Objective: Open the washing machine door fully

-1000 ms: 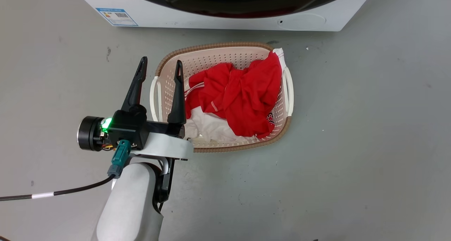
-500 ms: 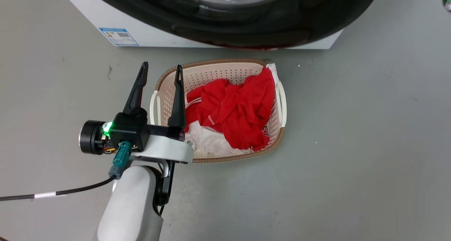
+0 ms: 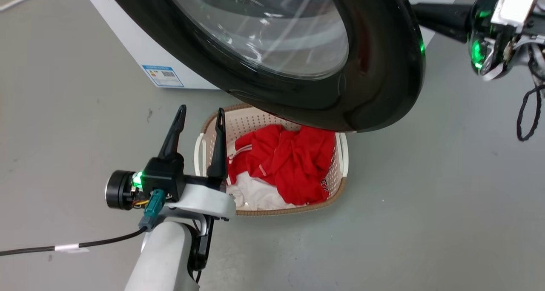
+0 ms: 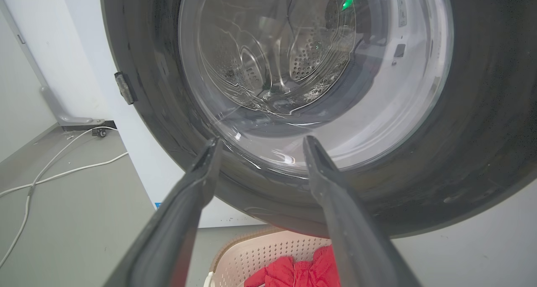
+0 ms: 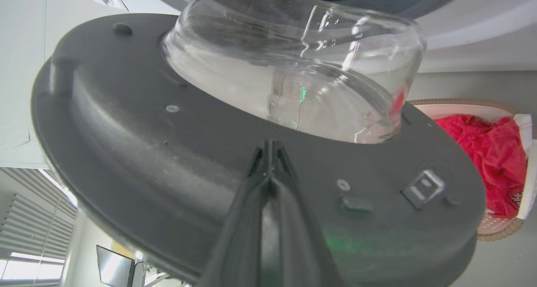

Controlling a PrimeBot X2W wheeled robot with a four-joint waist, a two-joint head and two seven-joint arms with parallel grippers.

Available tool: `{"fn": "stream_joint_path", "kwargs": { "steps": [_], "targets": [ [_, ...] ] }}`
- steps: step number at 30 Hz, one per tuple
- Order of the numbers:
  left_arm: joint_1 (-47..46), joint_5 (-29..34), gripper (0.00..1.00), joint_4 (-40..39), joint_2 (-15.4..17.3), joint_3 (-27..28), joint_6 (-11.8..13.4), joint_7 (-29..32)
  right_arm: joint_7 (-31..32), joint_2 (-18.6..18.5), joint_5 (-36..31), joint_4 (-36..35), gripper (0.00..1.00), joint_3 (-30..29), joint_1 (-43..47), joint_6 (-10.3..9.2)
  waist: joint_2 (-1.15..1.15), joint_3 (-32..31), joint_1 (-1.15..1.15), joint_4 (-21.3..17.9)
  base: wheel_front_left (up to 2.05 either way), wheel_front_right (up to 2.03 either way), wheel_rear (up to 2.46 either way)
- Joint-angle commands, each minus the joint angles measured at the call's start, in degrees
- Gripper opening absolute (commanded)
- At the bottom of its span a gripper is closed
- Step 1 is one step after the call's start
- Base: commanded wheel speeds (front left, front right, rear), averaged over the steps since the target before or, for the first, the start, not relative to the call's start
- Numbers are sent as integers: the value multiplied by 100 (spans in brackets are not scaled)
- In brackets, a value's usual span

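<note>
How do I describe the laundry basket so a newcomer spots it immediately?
Find the white washing machine, whose big black washing machine door stands swung out. On the floor under the door's lower edge sits the laundry basket, just right of the open left gripper. It stands out as a beige perforated tub with a brown woven-look rim, white handles and red clothes inside.

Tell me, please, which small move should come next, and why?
Probably push the door a little further out with the shut right end effector: its tips sit at the door's inner face, and the door stands only partly open, above the basket. The open left end effector is apart from it.
</note>
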Motion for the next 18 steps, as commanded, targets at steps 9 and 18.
{"fn": "stream_joint_path", "kwargs": {
  "steps": [9, 18],
  "targets": [
    [329, -66, 100, 97, 2, -25, -11, -16, 271, 85, 183, -371, 0, 262, 622, 14, 0, -542, 0, 255, 0, 0, 0],
    [643, -41, 100, 124, 1, 72, -46, -16, 93, 324, 326, -1023, 0, 524, 1440, 14, 0, -918, 0, 367, 0, 0, 0]
  ]
}}
